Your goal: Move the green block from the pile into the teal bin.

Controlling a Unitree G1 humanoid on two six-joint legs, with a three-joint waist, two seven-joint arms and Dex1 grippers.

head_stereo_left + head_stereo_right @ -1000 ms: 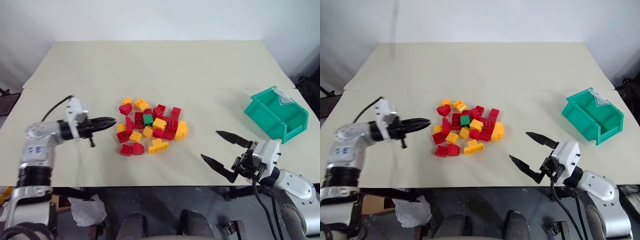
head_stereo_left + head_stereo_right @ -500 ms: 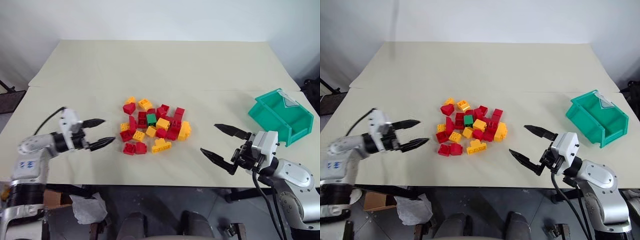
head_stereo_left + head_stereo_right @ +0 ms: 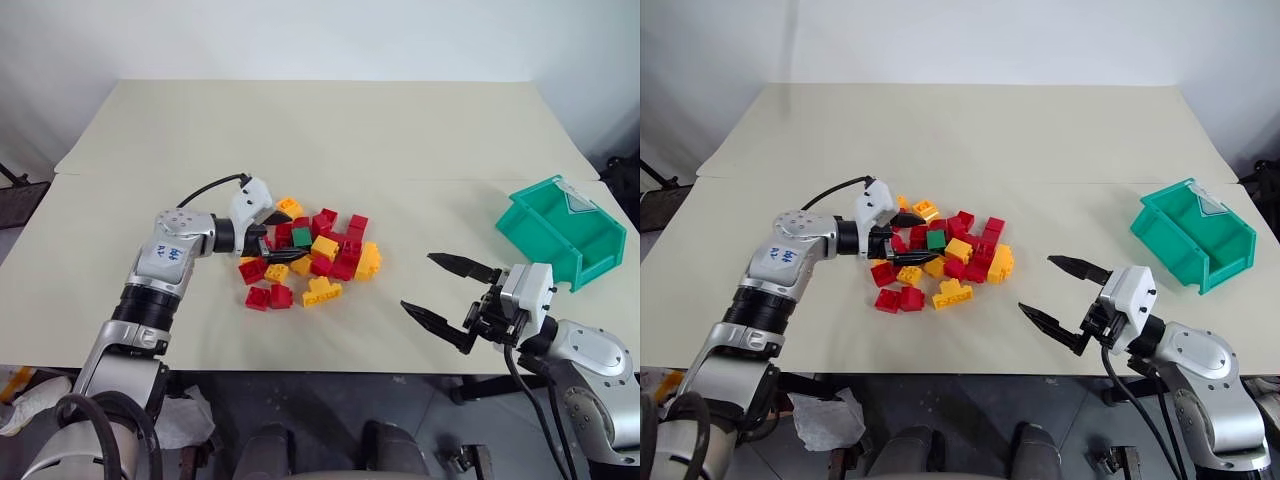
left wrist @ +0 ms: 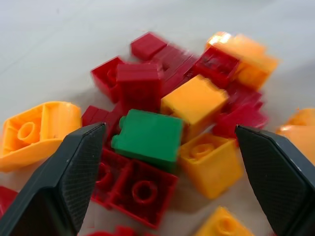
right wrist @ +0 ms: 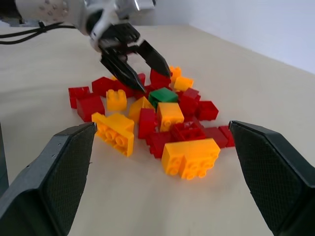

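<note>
Head views: the green block (image 3: 301, 237) lies in the pile (image 3: 308, 254) on the tabletop (image 3: 330, 130), well apart from the teal bin (image 3: 560, 230); the left gripper (image 3: 268, 236), fingers spread, points at it. Left wrist view: the block sits between the spread fingers (image 4: 69, 182), ungrasped. Right wrist view: the right gripper (image 5: 162, 172) hovers with fingers spread, holding nothing. Grasp, carry and release all remain.

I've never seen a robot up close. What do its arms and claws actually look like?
Both arms are silver-grey metal segments joined by black rings, with white wrist housings. The left gripper and right gripper each have two pointed black fingers with textured pads. A black cable loops along each wrist; the left forearm carries small blue markings.
</note>
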